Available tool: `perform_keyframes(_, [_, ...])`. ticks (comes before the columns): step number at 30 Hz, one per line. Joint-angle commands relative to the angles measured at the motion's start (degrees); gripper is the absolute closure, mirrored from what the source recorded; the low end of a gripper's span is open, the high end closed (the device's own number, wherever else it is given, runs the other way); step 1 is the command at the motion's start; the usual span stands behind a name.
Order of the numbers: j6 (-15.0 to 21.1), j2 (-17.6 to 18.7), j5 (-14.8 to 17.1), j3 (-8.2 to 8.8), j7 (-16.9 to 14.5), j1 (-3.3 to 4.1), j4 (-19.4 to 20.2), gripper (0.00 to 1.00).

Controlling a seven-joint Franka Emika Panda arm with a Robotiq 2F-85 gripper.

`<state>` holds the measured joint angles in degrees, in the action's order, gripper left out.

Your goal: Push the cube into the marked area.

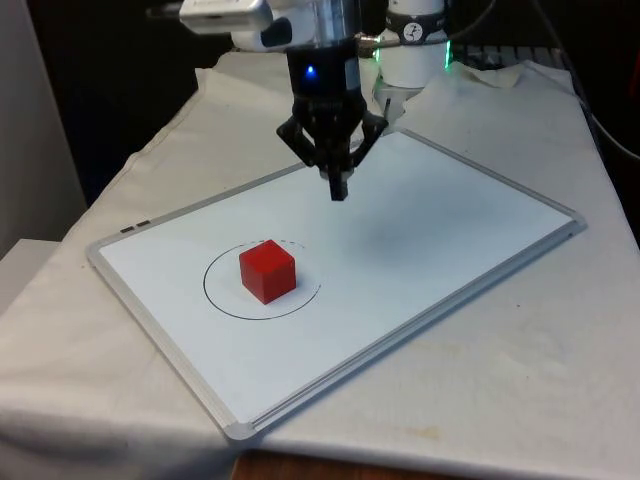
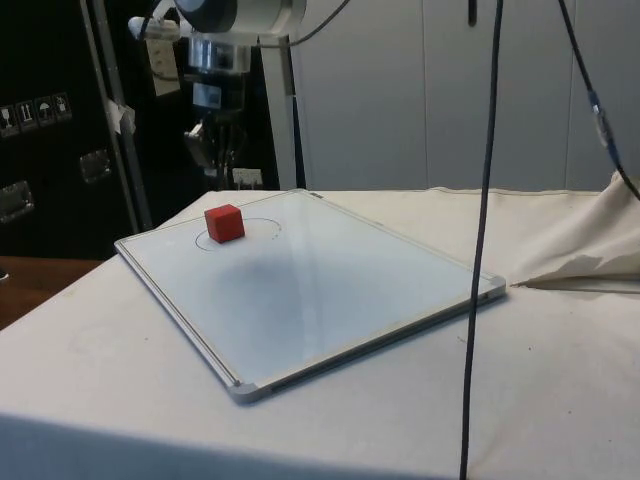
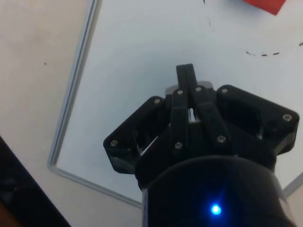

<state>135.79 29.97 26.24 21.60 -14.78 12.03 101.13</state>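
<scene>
A red cube (image 1: pixel 267 270) sits on the whiteboard (image 1: pixel 430 230) inside a thin black drawn circle (image 1: pixel 222 300). In the side view the cube (image 2: pixel 224 222) lies within that circle (image 2: pixel 270 222) near the board's far end. My gripper (image 1: pixel 338 190) hangs above the board, behind the cube and towards the front view's right, well apart from it. Its two fingers (image 3: pixel 185 78) are pressed together, holding nothing. A corner of the cube (image 3: pixel 265 4) and part of the circle line (image 3: pixel 262 53) show in the wrist view beyond the fingertips.
The whiteboard has a grey metal frame (image 1: pixel 400 330) and lies at an angle on the white cloth (image 1: pixel 520 390). A dark cable (image 2: pixel 485 240) hangs down in front of the side view. Cloth folds rise at the side view's right (image 2: pixel 600 240).
</scene>
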Motion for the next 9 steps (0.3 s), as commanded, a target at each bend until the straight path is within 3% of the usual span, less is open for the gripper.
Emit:
perform_keyframes(1, [-0.11, -0.92, -0.69, 0.29, -0.11, 0.34, 0.74, 1.00])
perform_keyframes(5, [-0.11, -3.50, -2.06, 0.23, -0.97, 0.34, 2.35, 1.00])
perform_keyframes(6, [0.00, -2.64, -1.49, 0.00, -0.86, 0.06, 1.78, 1.00])
perform_keyframes(9, [-0.29, -4.98, -2.64, 0.23, -1.66, 0.34, 3.15, 1.00])
